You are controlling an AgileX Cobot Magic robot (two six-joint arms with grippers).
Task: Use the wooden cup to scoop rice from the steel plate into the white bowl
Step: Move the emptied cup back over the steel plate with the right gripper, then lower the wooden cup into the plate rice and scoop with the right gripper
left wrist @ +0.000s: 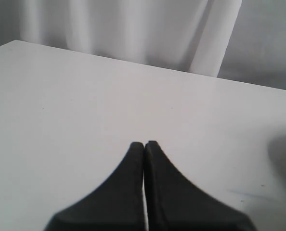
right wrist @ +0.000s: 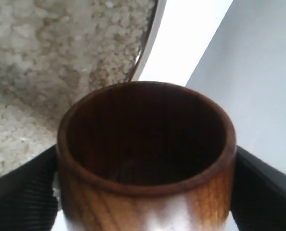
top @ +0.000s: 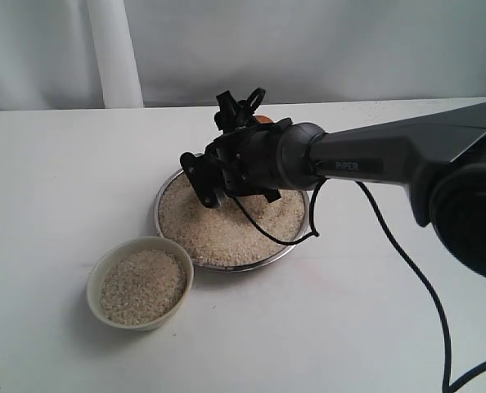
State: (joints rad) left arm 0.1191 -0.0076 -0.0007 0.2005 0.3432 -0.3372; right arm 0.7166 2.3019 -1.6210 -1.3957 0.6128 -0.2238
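- Right gripper: I read the jaws as standing wide, one dark finger pressed against each side of the wooden cup. The cup is clamped between them.
- Wooden cup: reddish-brown wood with visible grain, a rounded wall and a smooth thick lip. The inside is dark, and I see no grains in it. Its mouth faces the wrist camera.
- Cup position: at the far edge of the steel plate, over the rice near the rim. I cannot tell whether the cup touches the grains. In the exterior view the arm hides most of it.
- Steel plate: a shiny, shallow dish filled with pale rice, standing on the white table.
- White bowl: just beside the plate on its near-left side, also holding rice.
- Left gripper: fingers pressed together with nothing between them, above bare table.
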